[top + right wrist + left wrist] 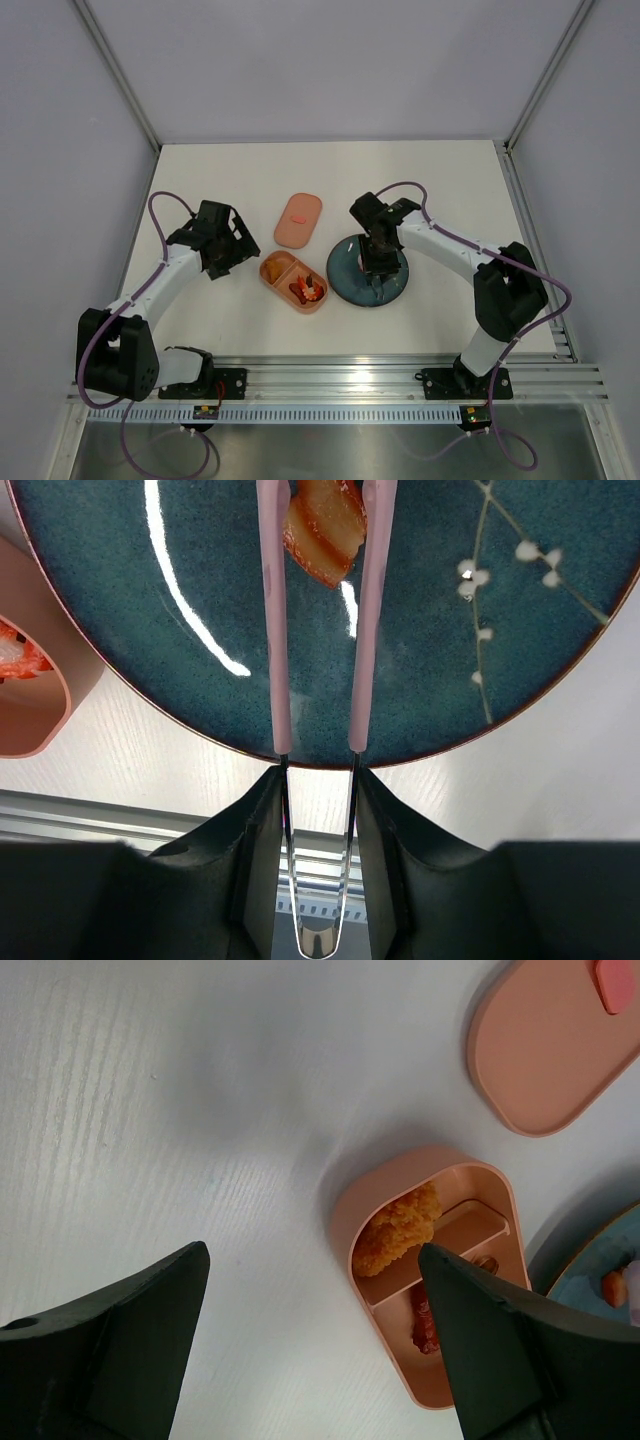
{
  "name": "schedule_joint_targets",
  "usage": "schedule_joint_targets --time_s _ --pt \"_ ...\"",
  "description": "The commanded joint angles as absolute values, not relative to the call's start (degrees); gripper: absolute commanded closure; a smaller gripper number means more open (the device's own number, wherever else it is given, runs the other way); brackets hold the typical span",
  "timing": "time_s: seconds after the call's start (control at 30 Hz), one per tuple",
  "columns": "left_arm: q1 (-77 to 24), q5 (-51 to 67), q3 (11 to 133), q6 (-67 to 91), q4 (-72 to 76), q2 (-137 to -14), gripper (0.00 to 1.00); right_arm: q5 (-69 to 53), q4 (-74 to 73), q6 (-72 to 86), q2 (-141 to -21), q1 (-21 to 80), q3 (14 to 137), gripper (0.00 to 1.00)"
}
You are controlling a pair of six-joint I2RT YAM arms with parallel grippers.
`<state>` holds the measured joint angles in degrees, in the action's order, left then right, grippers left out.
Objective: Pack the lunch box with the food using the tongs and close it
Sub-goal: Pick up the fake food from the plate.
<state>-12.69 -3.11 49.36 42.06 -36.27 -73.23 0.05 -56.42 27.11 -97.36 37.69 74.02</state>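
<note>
The salmon-pink lunch box (265, 273) lies open at mid-table, an orange piece (398, 1228) in one compartment and several reddish pieces (424, 1322) in the other. Its flat lid (299, 219) rests apart, just behind it. My right gripper (318, 778) is shut on the tongs (272, 630) over the teal plate (150, 680). Between the tongs' pink arms lies a red-brown piece of food (325, 525) on the plate. My left gripper (312, 1255) hangs open just left of the box, holding nothing.
The round teal plate (345, 285) sits right beside the box's right end. An aluminium rail (340, 375) runs along the near table edge. Grey walls enclose the table on three sides.
</note>
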Motion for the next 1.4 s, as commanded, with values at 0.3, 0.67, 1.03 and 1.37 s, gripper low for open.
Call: schedule_joint_targets --time_s 0.3,0.67,1.03,1.37 --pt "-12.8 -2.5 49.3 42.2 -34.3 -73.1 0.1 4.4 -57.7 28.6 -95.1 38.3 75.9 0.54" --pt "-12.8 -2.4 48.6 42.4 -33.9 -72.7 0.1 1.2 -57.1 31.7 -94.6 38.8 73.6 0.52" --pt "-12.9 -2.5 48.4 42.2 -34.0 -72.4 0.1 0.3 -56.3 33.0 -97.3 42.2 74.8 0.52" --pt "-12.9 -2.5 48.3 42.2 -34.0 -72.2 0.1 -0.4 -56.4 31.9 -99.2 43.2 76.4 0.52"
